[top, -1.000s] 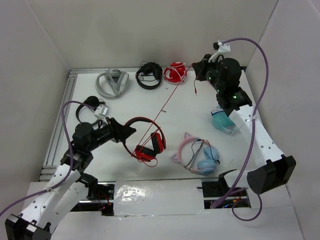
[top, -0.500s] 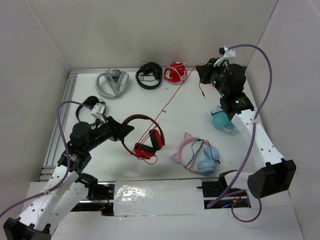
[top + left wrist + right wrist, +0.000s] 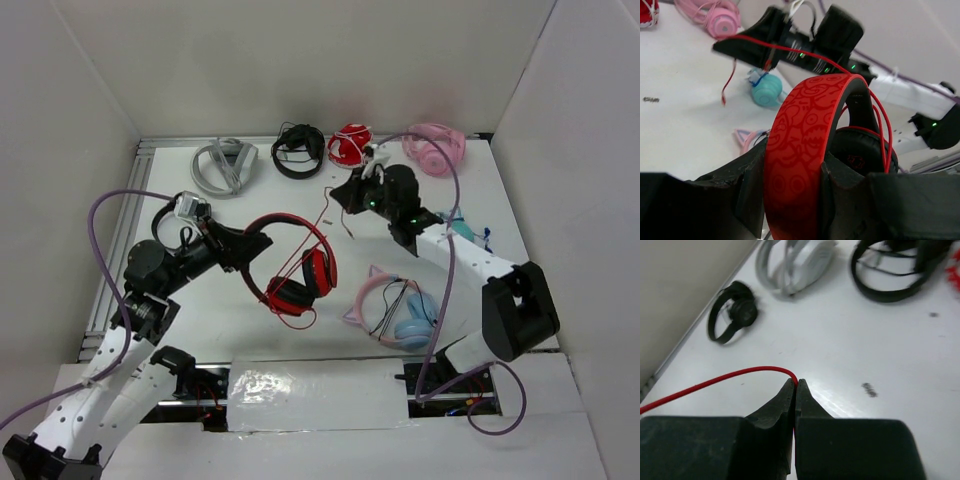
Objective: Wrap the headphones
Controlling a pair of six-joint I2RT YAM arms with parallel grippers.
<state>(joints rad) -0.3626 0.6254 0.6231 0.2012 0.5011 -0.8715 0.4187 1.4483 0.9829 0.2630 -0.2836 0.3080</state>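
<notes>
White table inside a white-walled booth: both arms hold the red headphones and their cable

The left gripper is clamped across the red headband. It holds the headphones tilted over the middle of the table's near half, between the two arms; whether the ear cups touch the surface cannot be told. The right gripper has its jaws pinched together on the thin red cable, which runs down to the headphones, with a short free end dangling beside the gripper. Along the far edge lie grey headphones, black headphones, a small red bundle and pink headphones. Pink cat-ear headphones lie near the right arm's base
</notes>
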